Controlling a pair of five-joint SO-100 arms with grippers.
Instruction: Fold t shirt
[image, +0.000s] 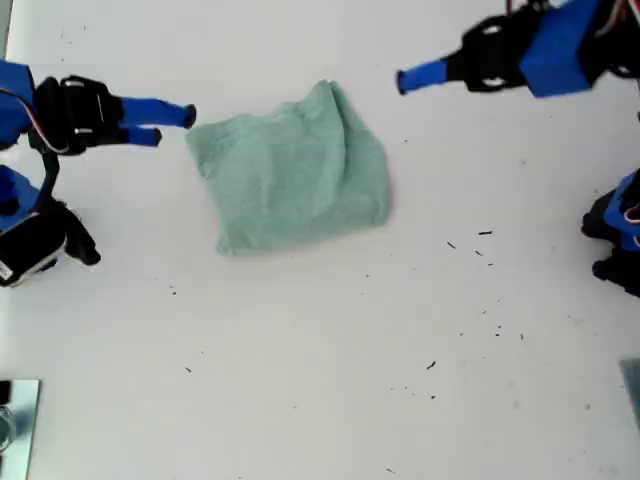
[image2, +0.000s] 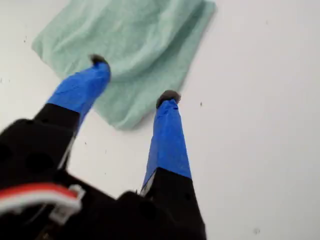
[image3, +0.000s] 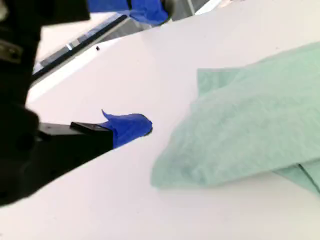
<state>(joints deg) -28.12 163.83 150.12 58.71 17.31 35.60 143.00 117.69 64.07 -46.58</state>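
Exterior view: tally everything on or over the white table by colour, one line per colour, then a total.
Pale green: 1, the folded t shirt
Blue and black: 2, my first gripper and my second gripper
Total: 3, on the white table

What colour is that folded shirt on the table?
The t shirt is plain pale sage green, no print; the exterior view shows it best.
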